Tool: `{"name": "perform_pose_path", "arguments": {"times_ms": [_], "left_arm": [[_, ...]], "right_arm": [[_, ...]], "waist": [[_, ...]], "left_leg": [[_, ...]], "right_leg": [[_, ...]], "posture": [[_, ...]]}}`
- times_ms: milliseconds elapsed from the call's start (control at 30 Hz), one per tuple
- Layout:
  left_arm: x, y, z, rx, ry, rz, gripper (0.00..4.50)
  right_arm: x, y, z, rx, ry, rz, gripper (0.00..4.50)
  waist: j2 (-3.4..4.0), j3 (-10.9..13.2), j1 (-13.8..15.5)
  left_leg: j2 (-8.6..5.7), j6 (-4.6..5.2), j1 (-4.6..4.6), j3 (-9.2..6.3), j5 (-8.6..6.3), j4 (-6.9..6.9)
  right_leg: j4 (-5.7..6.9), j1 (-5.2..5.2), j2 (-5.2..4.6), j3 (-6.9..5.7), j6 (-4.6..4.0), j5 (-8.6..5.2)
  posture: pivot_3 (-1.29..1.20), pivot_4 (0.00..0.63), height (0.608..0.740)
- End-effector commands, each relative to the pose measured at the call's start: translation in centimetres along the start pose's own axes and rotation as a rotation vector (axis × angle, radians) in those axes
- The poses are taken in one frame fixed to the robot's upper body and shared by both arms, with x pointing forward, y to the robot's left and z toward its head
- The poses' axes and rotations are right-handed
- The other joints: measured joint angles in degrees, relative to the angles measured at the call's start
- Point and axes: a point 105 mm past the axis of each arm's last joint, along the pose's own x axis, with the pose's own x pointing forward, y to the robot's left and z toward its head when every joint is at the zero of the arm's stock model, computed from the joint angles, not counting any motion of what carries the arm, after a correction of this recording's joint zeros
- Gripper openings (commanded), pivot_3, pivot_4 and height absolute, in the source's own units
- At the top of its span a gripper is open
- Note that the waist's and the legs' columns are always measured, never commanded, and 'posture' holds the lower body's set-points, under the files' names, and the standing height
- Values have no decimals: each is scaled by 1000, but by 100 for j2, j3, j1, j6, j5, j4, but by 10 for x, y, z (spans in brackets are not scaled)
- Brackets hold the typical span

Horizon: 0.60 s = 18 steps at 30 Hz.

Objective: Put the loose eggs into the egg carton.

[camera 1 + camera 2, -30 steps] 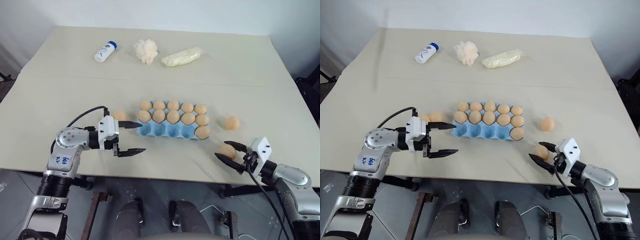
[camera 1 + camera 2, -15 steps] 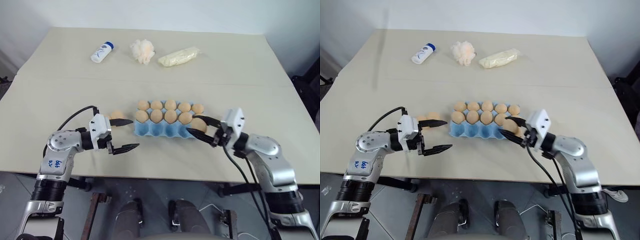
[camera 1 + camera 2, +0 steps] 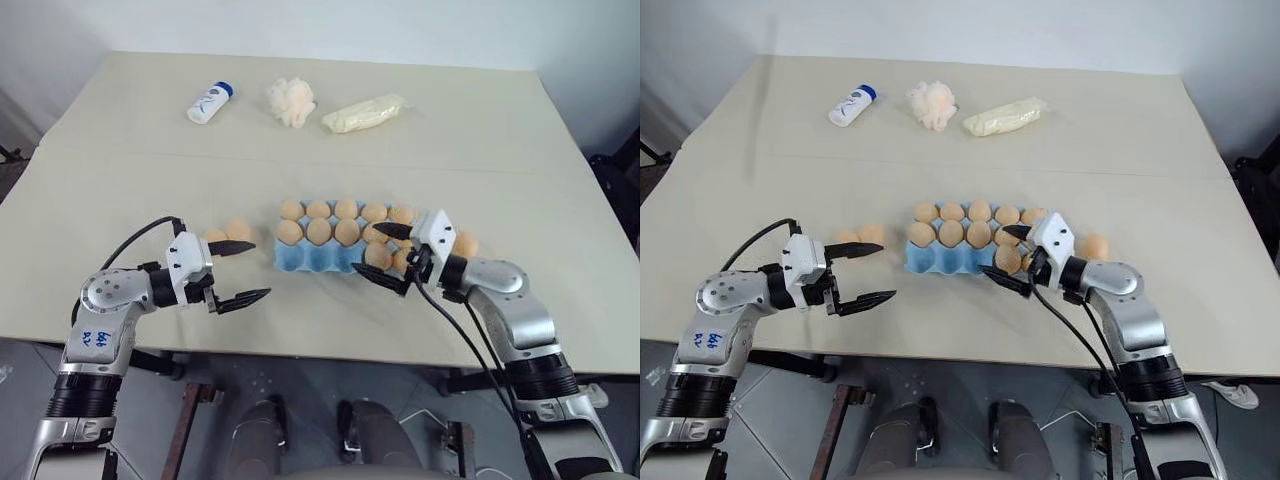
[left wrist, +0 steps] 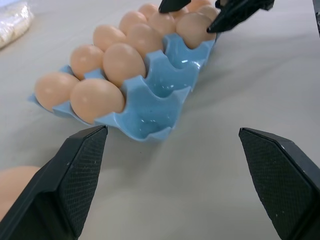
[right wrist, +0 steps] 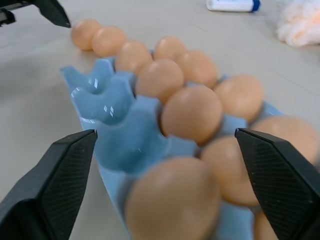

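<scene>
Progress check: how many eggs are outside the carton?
3. Two eggs lie side by side left of the carton; one lies right of it, beyond the right gripper, which may hide more.

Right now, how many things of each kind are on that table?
Egg carton: 1
Eggs in its cups: 12, two partly behind the right gripper
Loose eggs on the table: 3
White bottle: 1
Fluffy puff: 1
Clear bag: 1
Total: 19
</scene>
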Motion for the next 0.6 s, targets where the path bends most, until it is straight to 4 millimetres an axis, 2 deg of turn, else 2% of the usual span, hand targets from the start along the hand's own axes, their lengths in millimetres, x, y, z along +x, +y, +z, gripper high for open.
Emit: {"name": "perform_pose_path", "arguments": {"times_ms": [33,133,267,400,567,600], "left_arm": [[-1,4,12,36,-36,7,4500],[7,1,14,36,-51,-29,4500],[18,0,16,33,-68,-65,4500],[34,-3,18,24,-89,-105,4500],[45,-7,19,25,-105,-139,4500],[47,-7,19,25,-106,-143,4500]], "right_arm": [[-7,6,24,-42,-85,34,4463],[-27,6,36,-51,-120,13,4463],[-61,-4,37,-70,-97,-109,4463],[-122,-16,15,-60,7,-348,4463],[-174,-14,-11,-14,61,-586,4463],[-178,-14,-14,-14,65,-613,4463]], "waist": [[0,0,-13],[1,0,-1],[0,0,45],[0,0,133],[0,-1,48],[0,-1,30]], "left_leg": [[0,0,0,0,0,0],[1,1,0,0,1,-1],[-3,3,-1,-1,0,-1],[-7,4,-2,-3,-2,2],[-3,20,1,-2,7,1],[-1,19,2,-4,8,2]], "right_leg": [[0,0,0,0,0,0],[0,-1,1,0,0,0],[-7,3,-2,-1,3,1],[-16,9,-3,-3,5,2],[-16,11,6,-1,5,2],[-15,11,9,-2,5,2]], "posture": [[0,150,740],[0,150,740],[0,150,740],[0,150,740],[0,150,740],[0,150,740]]}}
